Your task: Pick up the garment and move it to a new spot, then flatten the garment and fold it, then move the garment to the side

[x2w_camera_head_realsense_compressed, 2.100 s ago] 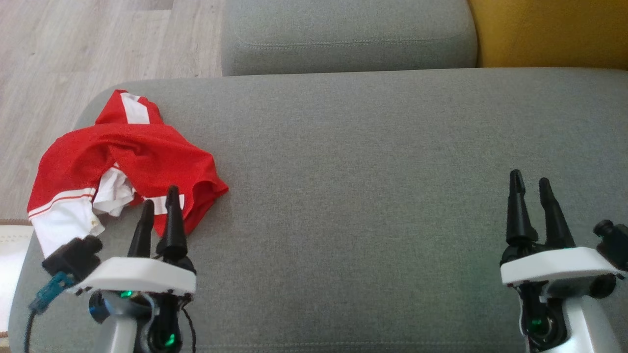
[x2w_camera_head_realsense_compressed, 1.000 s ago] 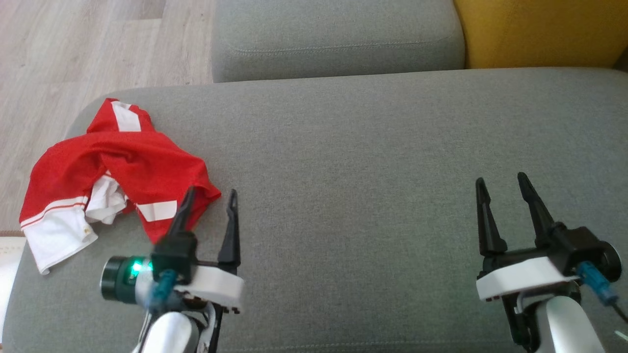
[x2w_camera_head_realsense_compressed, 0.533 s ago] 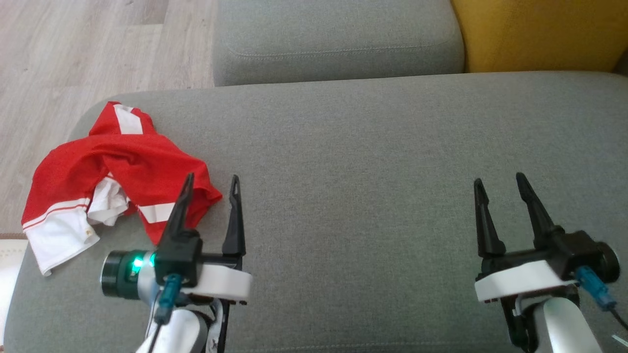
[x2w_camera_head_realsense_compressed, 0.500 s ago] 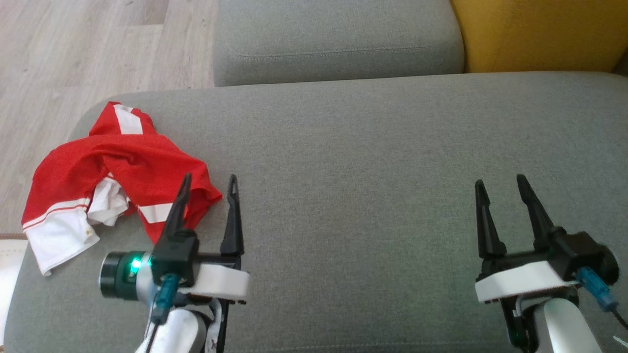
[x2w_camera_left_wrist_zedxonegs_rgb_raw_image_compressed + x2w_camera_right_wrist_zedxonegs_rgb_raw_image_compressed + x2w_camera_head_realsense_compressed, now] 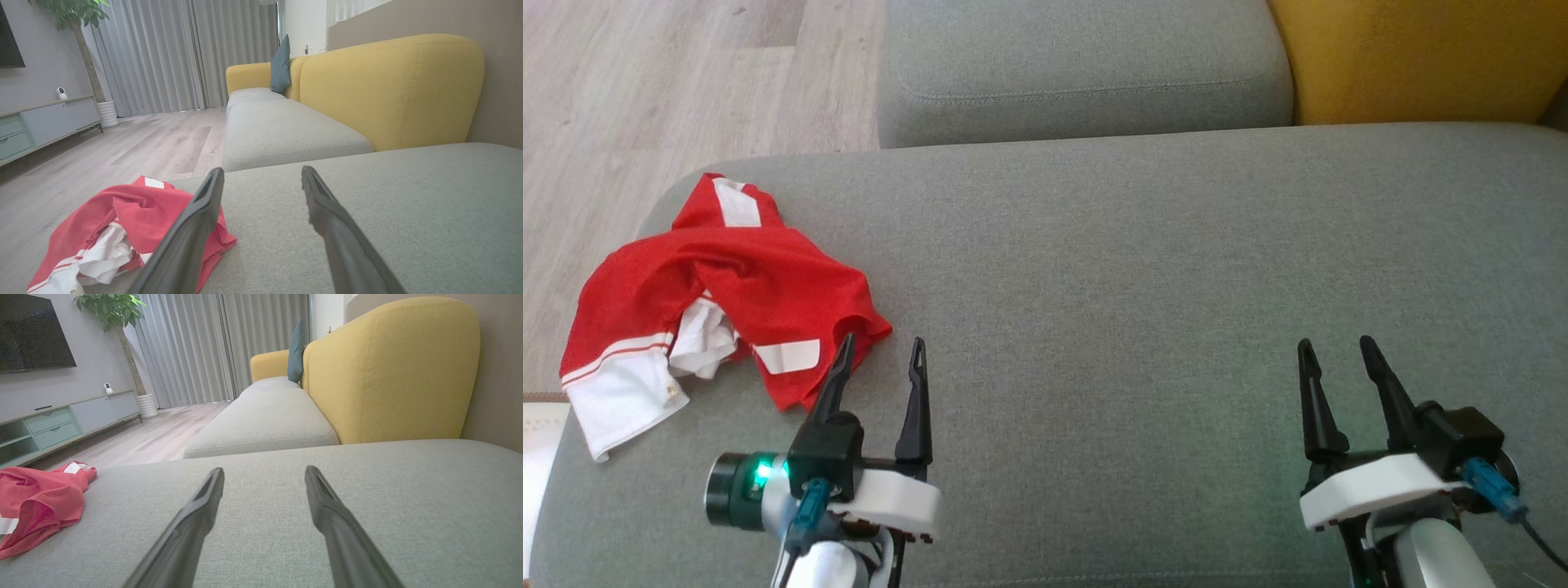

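Note:
The garment point(image 5: 719, 298) is red with white panels and lies crumpled at the left end of the grey sofa cushion point(image 5: 1143, 269). My left gripper point(image 5: 884, 346) stands open just right of the garment's near corner, empty, its left finger close to the cloth edge. In the left wrist view the garment point(image 5: 122, 228) sits left of the open left gripper point(image 5: 261, 173). My right gripper point(image 5: 1333, 348) is open and empty far to the right over bare cushion. The right wrist view shows the right gripper point(image 5: 263, 470) open, with the garment point(image 5: 39, 502) at its far left.
A second grey seat cushion point(image 5: 1086, 69) lies beyond the cushion and a yellow sofa back point(image 5: 1429, 57) rises at the upper right. Wooden floor point(image 5: 645, 90) lies past the left edge. A low cabinet point(image 5: 61, 424) stands across the room.
Both grippers have drawn back toward me, lower in the head view, still open. The left gripper now sits nearer the garment's corner. The garment has not moved; the camera shifted slightly.

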`<state>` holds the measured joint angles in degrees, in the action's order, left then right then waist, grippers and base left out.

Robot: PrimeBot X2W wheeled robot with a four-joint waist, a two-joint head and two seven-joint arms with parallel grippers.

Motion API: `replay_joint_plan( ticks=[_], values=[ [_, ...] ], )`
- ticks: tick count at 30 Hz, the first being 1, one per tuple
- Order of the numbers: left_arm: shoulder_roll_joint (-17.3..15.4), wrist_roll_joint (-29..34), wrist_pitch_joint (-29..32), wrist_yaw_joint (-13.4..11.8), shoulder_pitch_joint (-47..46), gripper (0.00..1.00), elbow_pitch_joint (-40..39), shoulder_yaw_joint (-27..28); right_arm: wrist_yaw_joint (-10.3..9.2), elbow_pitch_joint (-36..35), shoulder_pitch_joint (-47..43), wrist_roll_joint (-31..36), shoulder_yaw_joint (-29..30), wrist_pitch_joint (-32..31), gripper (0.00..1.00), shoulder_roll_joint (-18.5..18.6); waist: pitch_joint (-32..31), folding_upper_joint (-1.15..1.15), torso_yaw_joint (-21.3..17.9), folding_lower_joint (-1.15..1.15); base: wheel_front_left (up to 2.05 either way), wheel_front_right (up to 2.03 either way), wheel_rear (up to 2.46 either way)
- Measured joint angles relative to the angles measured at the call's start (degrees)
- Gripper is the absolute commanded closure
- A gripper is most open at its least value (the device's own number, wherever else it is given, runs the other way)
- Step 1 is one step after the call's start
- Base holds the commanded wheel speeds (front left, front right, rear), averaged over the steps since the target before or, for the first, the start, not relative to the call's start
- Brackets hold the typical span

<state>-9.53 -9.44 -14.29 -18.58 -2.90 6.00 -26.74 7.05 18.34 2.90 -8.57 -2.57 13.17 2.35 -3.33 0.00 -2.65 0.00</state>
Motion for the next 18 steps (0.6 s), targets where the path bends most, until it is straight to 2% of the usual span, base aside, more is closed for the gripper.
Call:
replay_joint_plan(
  ticks=[7,18],
  values=[
    [1.9,1.9,0.0,2.4,0.0,0.00,1.5,2.3,0.00,1.4,0.1,-0.6,-0.5,-0.1,0.00,0.0,0.1,0.00,0.1,0.00,0.00,0.00,0.00],
    [3.5,3.9,0.0,4.4,0.4,0.00,1.7,5.0,0.00,1.8,0.3,-0.6,-0.5,0.0,0.00,0.0,0.3,0.00,0.6,0.00,0.00,0.00,0.00]
  ],
)
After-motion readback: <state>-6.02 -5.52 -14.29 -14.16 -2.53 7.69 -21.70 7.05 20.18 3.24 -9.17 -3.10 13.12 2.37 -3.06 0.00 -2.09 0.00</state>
